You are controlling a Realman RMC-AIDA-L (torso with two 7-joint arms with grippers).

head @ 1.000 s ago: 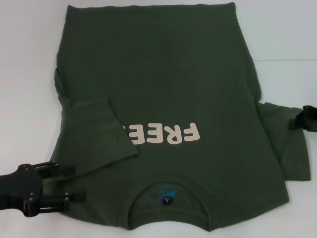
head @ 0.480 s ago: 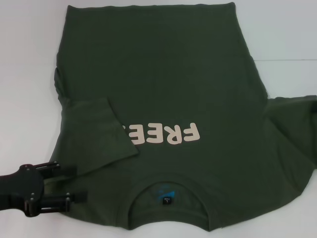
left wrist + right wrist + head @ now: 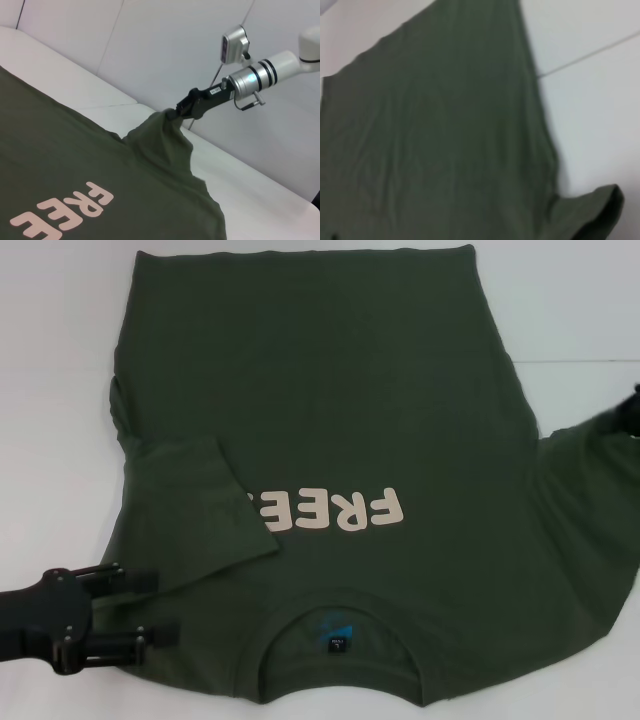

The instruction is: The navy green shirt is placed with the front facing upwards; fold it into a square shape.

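Navy green shirt (image 3: 330,420) lies on white table (image 3: 60,360), sleeve pinched by right gripper (image 3: 172,114), left gripper (image 3: 150,605) wide.

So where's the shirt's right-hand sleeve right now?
The sleeve is lifted off the table at the navy green shirt's right edge in the head view, pinched in the right gripper, seen from the left wrist.

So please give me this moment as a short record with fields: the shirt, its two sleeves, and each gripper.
shirt: navy green shirt lies front up on the white table, collar nearest the robot
left sleeve: folded inward over the chest, covering part of the pink lettering
right sleeve: lifted off the table, pulled outward
left gripper: open, low over the shirt's left shoulder, holding nothing
right gripper: shut on the right sleeve end, raised above the table
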